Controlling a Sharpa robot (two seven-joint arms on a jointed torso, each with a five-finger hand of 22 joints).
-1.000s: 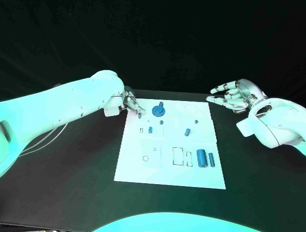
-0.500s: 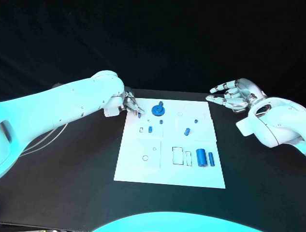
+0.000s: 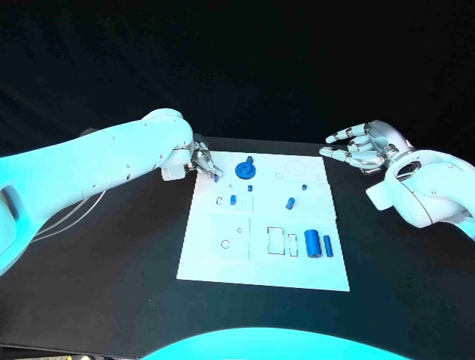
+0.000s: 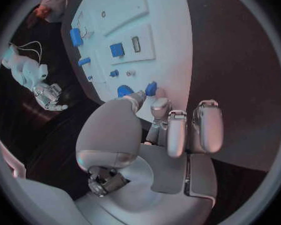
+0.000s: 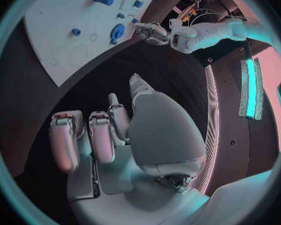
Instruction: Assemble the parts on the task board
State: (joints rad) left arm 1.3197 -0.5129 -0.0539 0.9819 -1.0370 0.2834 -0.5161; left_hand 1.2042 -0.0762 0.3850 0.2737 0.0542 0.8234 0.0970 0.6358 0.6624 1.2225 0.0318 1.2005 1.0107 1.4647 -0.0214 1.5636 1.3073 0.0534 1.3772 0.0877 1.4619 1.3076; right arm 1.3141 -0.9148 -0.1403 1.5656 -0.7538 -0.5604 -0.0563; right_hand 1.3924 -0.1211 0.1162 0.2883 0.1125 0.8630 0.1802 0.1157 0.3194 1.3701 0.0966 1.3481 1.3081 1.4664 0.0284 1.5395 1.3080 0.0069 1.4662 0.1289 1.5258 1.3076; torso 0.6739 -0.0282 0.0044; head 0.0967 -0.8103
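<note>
- The left hand (image 3: 202,160), silver and many-fingered on its white arm, sits at the far left corner of the flat white task board (image 3: 221,266). In the left wrist view its fingers (image 4: 176,130) curl down together towards the board edge, with a small blue peg-like part (image 4: 151,88) right at the fingertips. I cannot tell whether that part is pinched or only touched.
- Just beside this hand, towards the board's middle, stands a round blue disc-shaped part with a small knob at its far side (image 3: 245,172); it is the nearest large piece to the left hand and well apart from the right.
- Nearer the robot, a short upright blue peg (image 3: 232,200) stands in the board, and a stubby blue cylinder (image 3: 290,203) lies tilted just right of centre.
- The outlined recesses serve as the containers: the rectangular outline (image 3: 275,241) at the near middle looks unfilled, as does the small round hole (image 3: 226,244) to its left.
- To their right a thick blue cylinder (image 3: 313,243) and a thinner blue rod (image 3: 327,246) lie side by side, long axes running away from the robot.
- The right hand (image 3: 359,152) hovers off the board's far right corner over the black table (image 3: 107,285), fingers spread apart and holding nothing.
- Judged from this, the left hand is the one placed to act next, at the far left of the board.
</note>
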